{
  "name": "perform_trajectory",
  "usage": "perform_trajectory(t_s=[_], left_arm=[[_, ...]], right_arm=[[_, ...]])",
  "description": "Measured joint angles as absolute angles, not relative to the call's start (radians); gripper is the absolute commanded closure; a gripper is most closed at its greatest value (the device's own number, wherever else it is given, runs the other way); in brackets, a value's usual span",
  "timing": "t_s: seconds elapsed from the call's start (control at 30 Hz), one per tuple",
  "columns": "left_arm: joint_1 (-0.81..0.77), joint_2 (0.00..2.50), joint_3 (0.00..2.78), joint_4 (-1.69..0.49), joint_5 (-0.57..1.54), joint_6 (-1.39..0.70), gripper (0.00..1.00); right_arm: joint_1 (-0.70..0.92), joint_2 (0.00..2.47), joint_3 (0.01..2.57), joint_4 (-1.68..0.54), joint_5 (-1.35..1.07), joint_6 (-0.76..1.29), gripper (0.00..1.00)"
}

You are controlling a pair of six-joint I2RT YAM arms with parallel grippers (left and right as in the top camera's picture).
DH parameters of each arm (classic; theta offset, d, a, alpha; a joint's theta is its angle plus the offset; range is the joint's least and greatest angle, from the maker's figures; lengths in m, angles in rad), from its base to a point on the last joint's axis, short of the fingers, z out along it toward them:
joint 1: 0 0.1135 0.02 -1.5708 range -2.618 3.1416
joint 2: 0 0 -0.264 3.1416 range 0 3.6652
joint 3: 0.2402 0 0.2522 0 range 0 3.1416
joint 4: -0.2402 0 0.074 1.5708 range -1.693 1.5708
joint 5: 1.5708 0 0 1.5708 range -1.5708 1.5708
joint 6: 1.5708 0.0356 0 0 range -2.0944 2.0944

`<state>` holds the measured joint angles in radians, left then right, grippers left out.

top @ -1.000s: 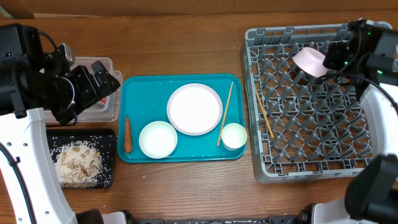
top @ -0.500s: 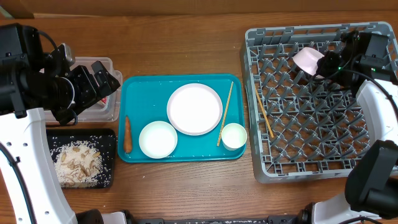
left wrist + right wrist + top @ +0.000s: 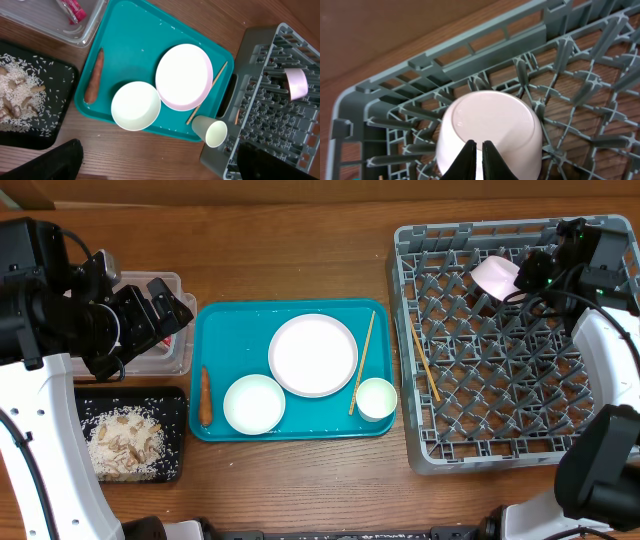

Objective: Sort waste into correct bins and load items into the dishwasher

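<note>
My right gripper [image 3: 479, 151] is clenched, fingers nearly together, over the pale pinkish-white round bowl [image 3: 487, 125]. The bowl lies tilted among pegs near the far rim of the grey plastic lattice dish rack [image 3: 470, 47]. My left gripper [image 3: 160, 152] is fully released.

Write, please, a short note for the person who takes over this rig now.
Left end effector: open, empty, by the clear tub.
Right end effector: shut, tips at the bowl tipped in the rack.
Done: wrapper in the tub, rice in the black tray, one chopstick in the rack.
To do: plate, second bowl, cup, other chopstick and a carrot-like scrap on the teal tray.
</note>
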<state>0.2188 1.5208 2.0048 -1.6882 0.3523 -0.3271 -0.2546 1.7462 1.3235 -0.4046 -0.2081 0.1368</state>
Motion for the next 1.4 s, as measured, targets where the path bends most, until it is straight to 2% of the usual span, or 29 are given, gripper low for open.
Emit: perform_trajectory(t_s=[0.23,0.63,0.93,1.0,1.2,1.27,1.4], left_arm=[[0.219,1.521,2.005,-1.688,0.352,-0.327,0.0],[0.219,1.521,2.005,-1.688,0.352,-0.327,0.0],[0.219,1.521,2.005,-1.688,0.352,-0.327,0.0],[0.219,1.521,2.005,-1.688,0.352,-0.327,0.0],[0.219,1.521,2.005,-1.688,0.352,-0.327,0.0],[0.219,1.521,2.005,-1.688,0.352,-0.327,0.0],[0.219,1.521,2.005,-1.688,0.352,-0.327,0.0]], right_arm=[[-0.255,1.823,1.324,-0.406,-0.213,0.137,0.91],[-0.254,1.813,1.324,-0.523,-0.271,0.138,0.92],[-0.226,1.506,1.324,-0.593,-0.284,0.181,0.94],[-0.197,1.434,1.326,-0.642,-0.292,0.199,0.93],[-0.027,1.33,1.334,-0.914,-0.351,0.226,0.78],[0.068,1.332,1.332,-0.997,-0.37,0.235,0.86],[0.199,1.333,1.332,-1.063,-0.398,0.238,0.86]])
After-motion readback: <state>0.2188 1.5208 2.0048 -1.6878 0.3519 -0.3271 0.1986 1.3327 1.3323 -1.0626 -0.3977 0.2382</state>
